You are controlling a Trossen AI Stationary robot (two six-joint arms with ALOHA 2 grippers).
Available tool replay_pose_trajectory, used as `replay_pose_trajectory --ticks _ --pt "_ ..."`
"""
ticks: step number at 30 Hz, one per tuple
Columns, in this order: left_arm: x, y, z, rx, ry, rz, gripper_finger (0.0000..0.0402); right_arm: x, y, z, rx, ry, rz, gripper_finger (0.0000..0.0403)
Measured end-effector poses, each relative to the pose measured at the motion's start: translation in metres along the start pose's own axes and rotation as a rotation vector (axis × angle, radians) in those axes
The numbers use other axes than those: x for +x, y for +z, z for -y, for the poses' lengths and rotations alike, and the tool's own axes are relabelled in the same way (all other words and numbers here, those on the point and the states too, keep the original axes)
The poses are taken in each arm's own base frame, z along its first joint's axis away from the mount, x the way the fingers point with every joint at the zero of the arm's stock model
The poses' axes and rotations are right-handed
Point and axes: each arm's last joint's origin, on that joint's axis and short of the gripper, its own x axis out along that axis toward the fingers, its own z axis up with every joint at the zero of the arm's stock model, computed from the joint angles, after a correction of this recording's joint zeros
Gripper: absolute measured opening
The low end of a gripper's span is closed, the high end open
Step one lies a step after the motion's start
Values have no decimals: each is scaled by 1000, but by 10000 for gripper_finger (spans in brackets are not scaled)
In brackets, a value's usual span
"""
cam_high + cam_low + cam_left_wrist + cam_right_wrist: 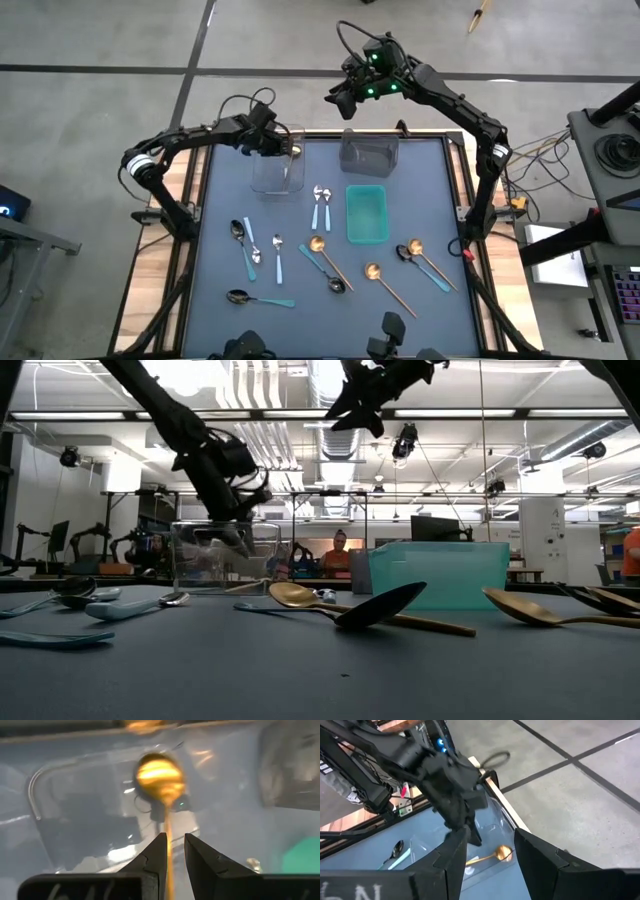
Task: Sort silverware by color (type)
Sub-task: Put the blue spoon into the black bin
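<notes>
The dark blue table (220, 300) stands on a grey floor with dark lines, and behind it the low view shows a big workshop with a person sitting far away. At the far side are a clear bin (277, 170), a grey bin (369, 152) and a teal bin (366, 213). The left gripper (268, 143) is over the clear bin; its fingers stand a little apart around the handle of a gold spoon (159, 775), whose bowl already lies inside the bin. The right gripper (345, 100) waits high behind the grey bin, fingers apart and holding nothing. The other spoons (330, 268) lie spread over the middle and near part, with two small ones beside the teal bin. I think the fingers should open fully before lifting straight up, so the handle does not catch. No readable writing is visible.
</notes>
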Motion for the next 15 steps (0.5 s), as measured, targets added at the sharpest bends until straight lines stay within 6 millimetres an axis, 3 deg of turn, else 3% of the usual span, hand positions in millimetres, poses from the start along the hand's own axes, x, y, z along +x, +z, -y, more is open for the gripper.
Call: replay_pose_trajectory --ticks 7,15 --pt "-41 -5 24 112 -96 99 45 -1 -10 0 40 1 -99 155" --pt "-89 -29 60 262 -194 232 45 -4 -25 -3 73 81 -249 155"
